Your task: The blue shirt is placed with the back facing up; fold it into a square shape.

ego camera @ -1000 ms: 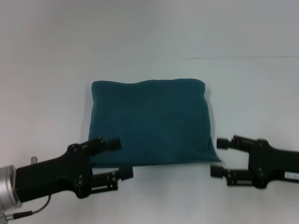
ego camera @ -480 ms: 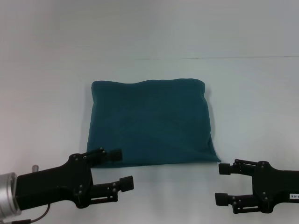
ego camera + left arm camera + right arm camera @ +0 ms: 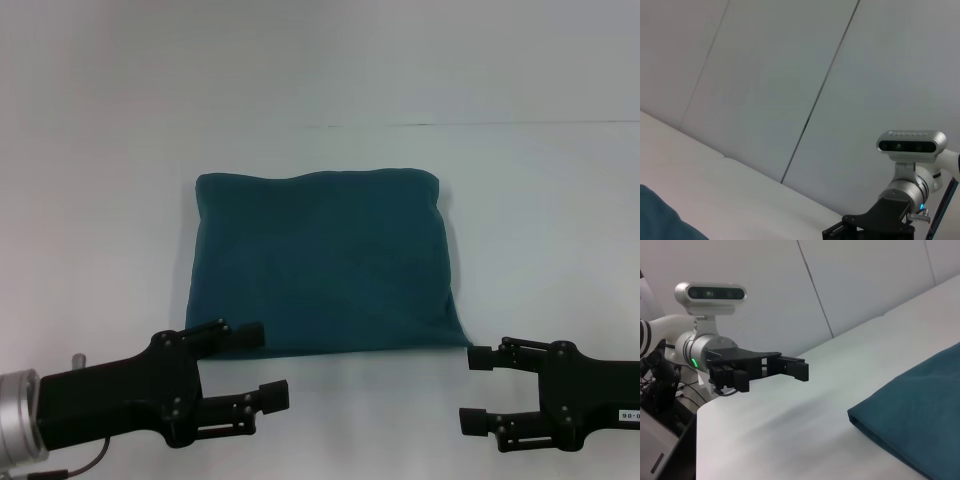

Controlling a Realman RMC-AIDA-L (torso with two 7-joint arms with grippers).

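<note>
The blue shirt (image 3: pixel 320 262) lies flat in the middle of the white table, folded into a near-square pad with its plain side up. My left gripper (image 3: pixel 262 362) is open and empty at the shirt's front left corner, one finger (image 3: pixel 238 331) showing over the front edge. My right gripper (image 3: pixel 476 388) is open and empty just off the front right corner, apart from the cloth. The left wrist view shows a corner of the blue shirt (image 3: pixel 657 220). In the right wrist view the blue shirt (image 3: pixel 920 420) has a folded corner, and the left gripper (image 3: pixel 792 369) is to the left of it.
The white table (image 3: pixel 530 220) stretches around the shirt on all sides, with a seam line (image 3: pixel 450 124) across the back. A pale panelled wall (image 3: pixel 790 75) stands behind. The right arm's wrist camera (image 3: pixel 910 142) shows in the left wrist view.
Both grippers have drawn back toward the table's front, away from the shirt, most of it in the first half second. The shirt has not moved.
</note>
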